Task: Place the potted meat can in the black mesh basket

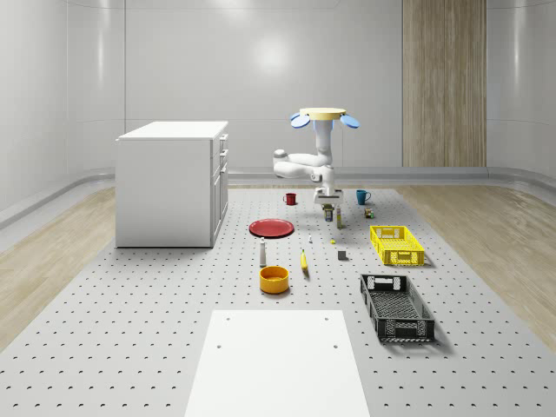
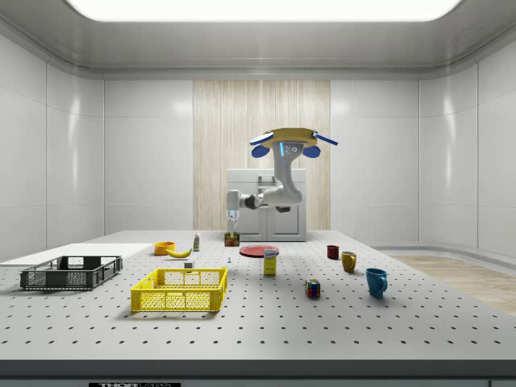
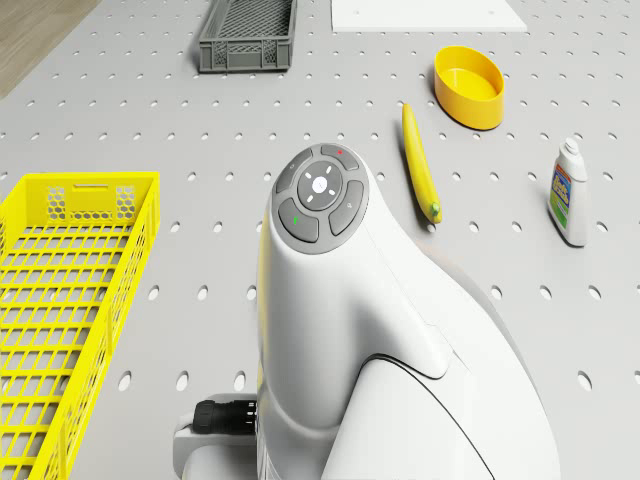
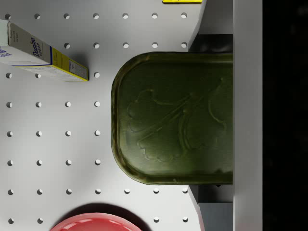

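Note:
The potted meat can [image 4: 173, 118], a dark green rounded tin, hangs a little above the table with my gripper [image 4: 211, 118] shut on it; grey fingers [image 4: 216, 14] press its two opposite edges. In the whole-scene view the gripper [image 1: 328, 205] holds the can [image 1: 329, 212] over the far middle of the table. The side view shows the can [image 2: 232, 239] under the gripper [image 2: 232, 229]. The drone [image 1: 318, 115] hovers above that spot, arm bent downward. The black mesh basket [image 1: 396, 306] sits at the whole-scene view's near right, also seen as the basket [image 2: 71, 272] and basket [image 3: 250, 35].
A yellow basket [image 1: 397, 244] lies between the can and the black basket. A sugar box [image 4: 43, 53] and a red plate [image 4: 94, 224] are beside the can. A banana [image 3: 420, 160], yellow bowl [image 3: 468, 85], bottle [image 3: 568, 190], mugs [image 2: 376, 281] and a white cabinet [image 1: 172, 182] stand around.

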`<state>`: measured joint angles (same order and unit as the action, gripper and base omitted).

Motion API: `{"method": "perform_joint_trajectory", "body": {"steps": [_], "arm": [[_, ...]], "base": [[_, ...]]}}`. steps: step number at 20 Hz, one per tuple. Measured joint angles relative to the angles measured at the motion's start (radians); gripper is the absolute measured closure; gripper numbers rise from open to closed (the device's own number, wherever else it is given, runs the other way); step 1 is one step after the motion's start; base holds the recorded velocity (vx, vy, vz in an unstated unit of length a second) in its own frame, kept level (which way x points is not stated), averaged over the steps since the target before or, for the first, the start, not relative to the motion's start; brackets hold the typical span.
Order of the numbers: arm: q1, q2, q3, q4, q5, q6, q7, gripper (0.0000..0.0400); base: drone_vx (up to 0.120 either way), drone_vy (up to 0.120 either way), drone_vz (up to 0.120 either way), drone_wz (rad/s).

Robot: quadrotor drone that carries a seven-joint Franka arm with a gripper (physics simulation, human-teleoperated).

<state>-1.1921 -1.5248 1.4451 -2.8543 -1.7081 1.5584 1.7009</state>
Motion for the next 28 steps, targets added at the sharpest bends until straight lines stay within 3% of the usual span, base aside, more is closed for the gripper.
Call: {"method": "perform_joint_trajectory", "body": {"steps": [28], "arm": [[-0.004,-0.033,0.004,0.001,0.013,0.03,0.003,0.0109]], "base": [[0.12,0.119,0.0,0.0]]}}
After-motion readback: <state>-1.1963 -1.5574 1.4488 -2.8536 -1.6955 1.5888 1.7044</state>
